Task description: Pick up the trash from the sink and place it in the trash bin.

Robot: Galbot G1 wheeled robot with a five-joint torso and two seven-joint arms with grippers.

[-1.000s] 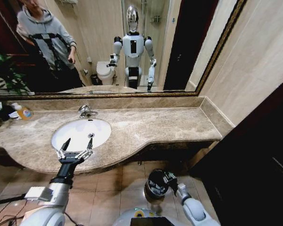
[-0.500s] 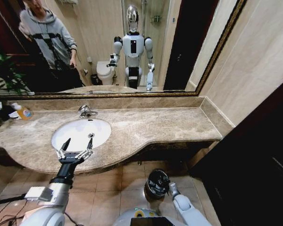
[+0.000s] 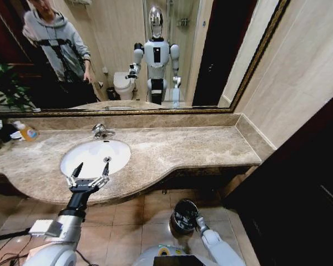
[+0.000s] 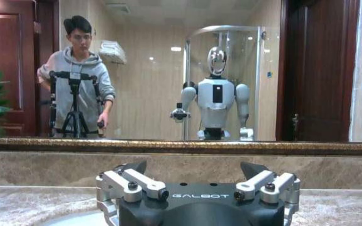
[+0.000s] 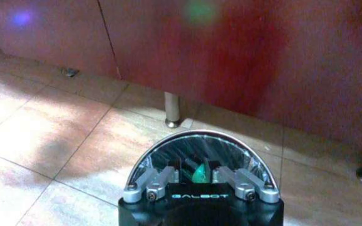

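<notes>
The white oval sink (image 3: 94,155) lies in the beige marble counter, and no trash shows in its basin. My left gripper (image 3: 91,169) hovers open over the sink's front rim; the left wrist view shows this left gripper (image 4: 193,167) spread wide with nothing in it. The small dark trash bin (image 3: 176,210) stands on the floor tiles below the counter. My right gripper (image 3: 199,223) hangs at the bin's near right edge. In the right wrist view, the right gripper (image 5: 198,175) has its fingers drawn in around a small green packet (image 5: 200,172), above the bin's shiny rim (image 5: 162,143).
A chrome tap (image 3: 101,131) stands behind the basin and an orange-yellow pump bottle (image 3: 26,132) at the counter's far left. A dark cabinet (image 3: 299,188) fills the right side. Just beyond the bin, a metal cabinet leg (image 5: 173,110) stands under red-brown cabinet fronts.
My right gripper has come straight down to the bin's near edge. The left gripper has stayed in place, open.
</notes>
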